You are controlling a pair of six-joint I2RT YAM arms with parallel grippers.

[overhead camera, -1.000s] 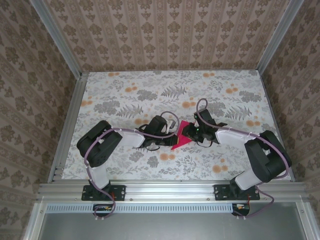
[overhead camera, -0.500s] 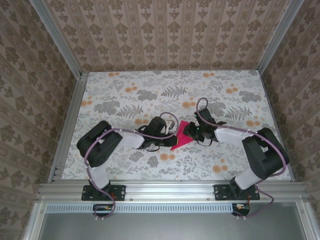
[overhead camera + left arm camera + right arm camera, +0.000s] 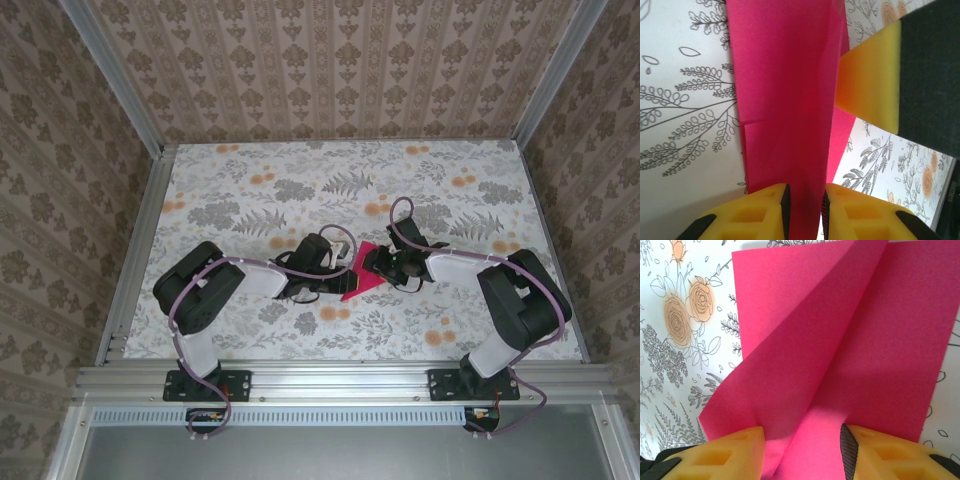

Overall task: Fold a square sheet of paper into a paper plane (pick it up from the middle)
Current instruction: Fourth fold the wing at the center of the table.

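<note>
The square sheet of paper (image 3: 362, 276), partly folded, lies mid-table (image 3: 250, 205) between my two claws. The left gripper (image 3: 804, 210) stands narrowly parted around a raised ridge; whether it pinches I cannot tell. The right gripper (image 3: 801, 450) straddles the fold, jaws apart. I judge the edges need aligning before creasing. No writing is legible.

Right pincer (image 3: 801, 450) astride a raised fold of the square sheet of paper (image 3: 850, 330).
The pink sheet lies on the flowered counter (image 3: 670, 390), one flap lifted along a slanting crease. The yellow fingers (image 3: 735, 452) stand apart, the ridge running down between them. Orange flowers (image 3: 687, 310) are printed just beside the sheet's upper-left corner.
</note>
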